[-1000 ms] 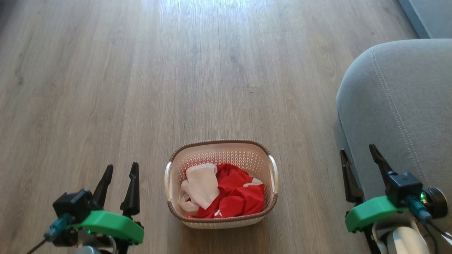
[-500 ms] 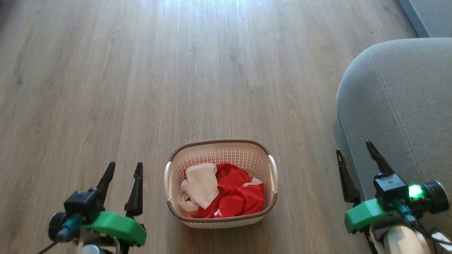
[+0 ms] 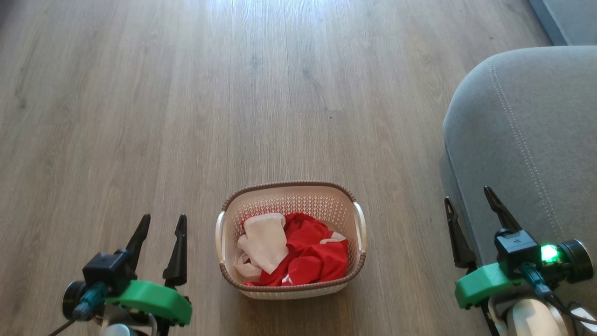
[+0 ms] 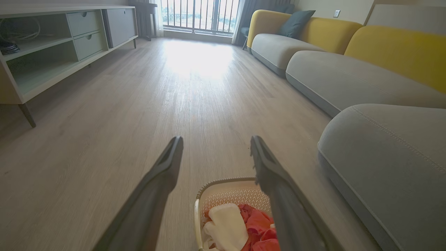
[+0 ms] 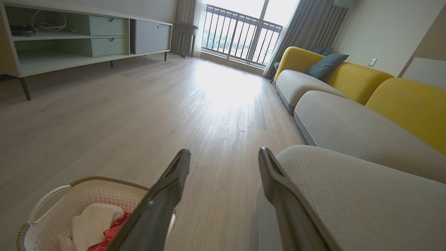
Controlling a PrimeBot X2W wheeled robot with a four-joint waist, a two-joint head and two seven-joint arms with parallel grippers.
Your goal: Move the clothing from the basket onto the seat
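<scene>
Crumpled red clothing, cream panel atop, perhaps two garments; left end effector and right end effector spread.

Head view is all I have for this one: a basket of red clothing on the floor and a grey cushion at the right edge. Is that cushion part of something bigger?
Observer: Yes. In the right wrist view the seat is the near end of a long sofa with yellow backrests.
Operator: Anything across the room from it?
Observer: A low cabinet with open shelves and drawers stands along the opposite wall.
Operator: And straight ahead, past the basket?
Observer: In the left wrist view, beyond the basket, the wooden floor runs to a railed balcony window.
</scene>
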